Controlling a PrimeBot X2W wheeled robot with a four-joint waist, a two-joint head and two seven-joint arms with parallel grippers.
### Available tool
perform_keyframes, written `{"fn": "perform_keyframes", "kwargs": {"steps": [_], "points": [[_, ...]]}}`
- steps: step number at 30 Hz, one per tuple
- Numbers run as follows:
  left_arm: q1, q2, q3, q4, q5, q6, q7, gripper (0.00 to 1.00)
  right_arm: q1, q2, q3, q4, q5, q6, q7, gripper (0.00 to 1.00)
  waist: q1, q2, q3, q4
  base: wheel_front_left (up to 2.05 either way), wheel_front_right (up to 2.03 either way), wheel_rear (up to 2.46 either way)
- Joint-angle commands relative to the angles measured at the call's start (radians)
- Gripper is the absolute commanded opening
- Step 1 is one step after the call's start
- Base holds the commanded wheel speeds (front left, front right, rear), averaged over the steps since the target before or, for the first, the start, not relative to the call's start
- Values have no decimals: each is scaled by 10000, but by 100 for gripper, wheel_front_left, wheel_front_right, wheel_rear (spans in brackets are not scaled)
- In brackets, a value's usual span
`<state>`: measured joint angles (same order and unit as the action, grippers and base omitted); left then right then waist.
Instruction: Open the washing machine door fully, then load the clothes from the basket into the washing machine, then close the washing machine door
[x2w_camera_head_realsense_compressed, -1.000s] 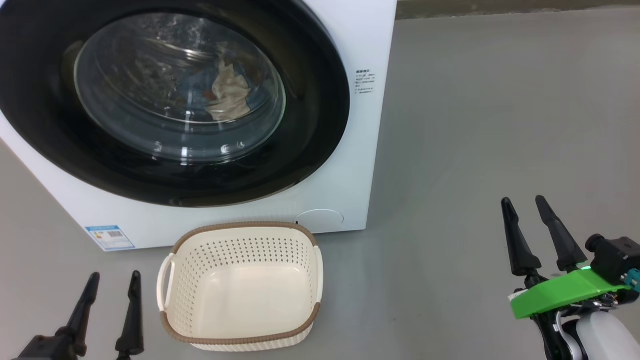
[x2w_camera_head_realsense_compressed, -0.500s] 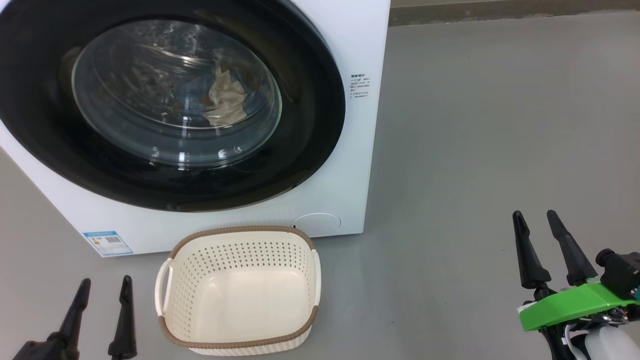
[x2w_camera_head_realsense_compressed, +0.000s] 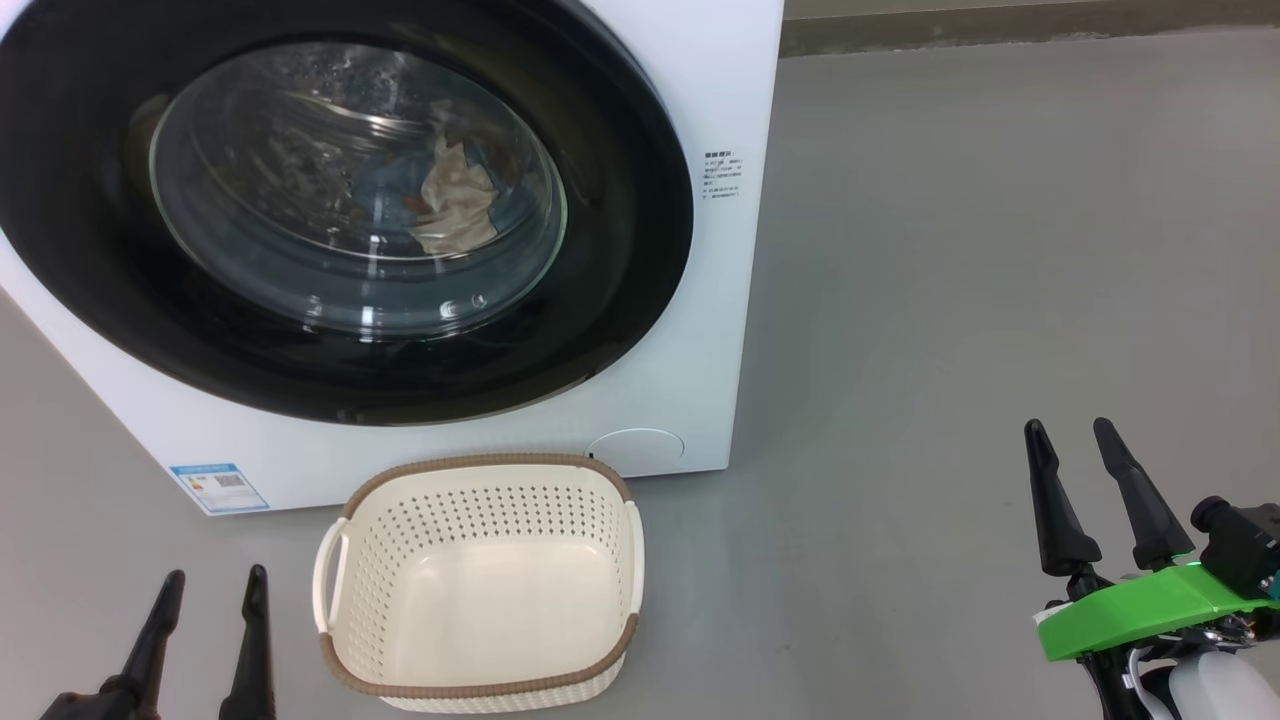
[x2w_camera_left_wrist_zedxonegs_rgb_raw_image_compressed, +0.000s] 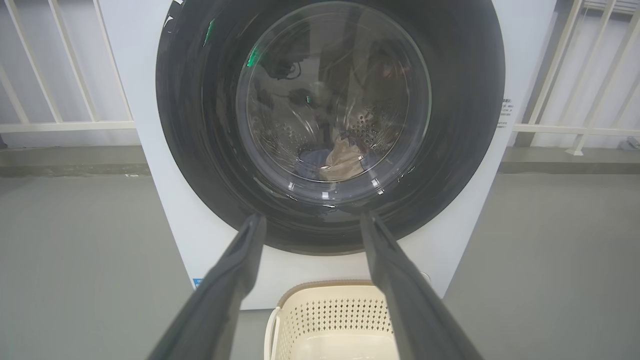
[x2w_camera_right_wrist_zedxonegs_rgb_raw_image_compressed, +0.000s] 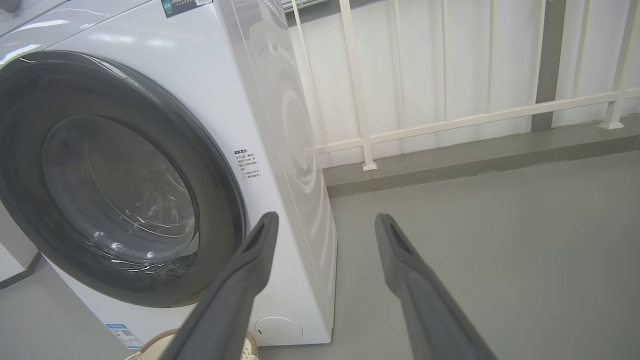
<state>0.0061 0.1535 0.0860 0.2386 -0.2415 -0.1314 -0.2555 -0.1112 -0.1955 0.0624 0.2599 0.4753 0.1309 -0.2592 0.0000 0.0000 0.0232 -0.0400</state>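
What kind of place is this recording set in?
Likely a laundry area: big white front-loading washing machine on grey floor, cream perforated plastic basket before it, white railing behind.

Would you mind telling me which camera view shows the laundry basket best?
The head view: the basket sits whole there, its empty inside visible. The left wrist view shows its far part at the bottom edge; the right wrist view catches a sliver of rim.
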Motion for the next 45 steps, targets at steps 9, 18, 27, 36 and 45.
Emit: {"fn": "perform_keyframes", "kwargs": {"steps": [9,18,27,36,45], "points": [[-167,136,382,-140,192,8,-63,100,10,-124,173,-268,-93,-2,-26,100,0,0,4,13,0,0,0],[-163,169,403,-190,362,8,-63,100,13,-109,185,-286,-105,-2,-26,100,0,0,16,18,0,0,0],[10,-105,169,117,545,0,6,0,14,73,15,102,8,0,0,0,1,0,37,22,0,0,0],[11,-442,145,541,-68,0,208,0,291,418,4,523,502,0,181,0,19,0,13,37,0,0,0],[-62,-487,135,493,-1094,1,452,0,273,489,-120,475,1325,0,440,0,2,0,9,65,0,0,0]]}}
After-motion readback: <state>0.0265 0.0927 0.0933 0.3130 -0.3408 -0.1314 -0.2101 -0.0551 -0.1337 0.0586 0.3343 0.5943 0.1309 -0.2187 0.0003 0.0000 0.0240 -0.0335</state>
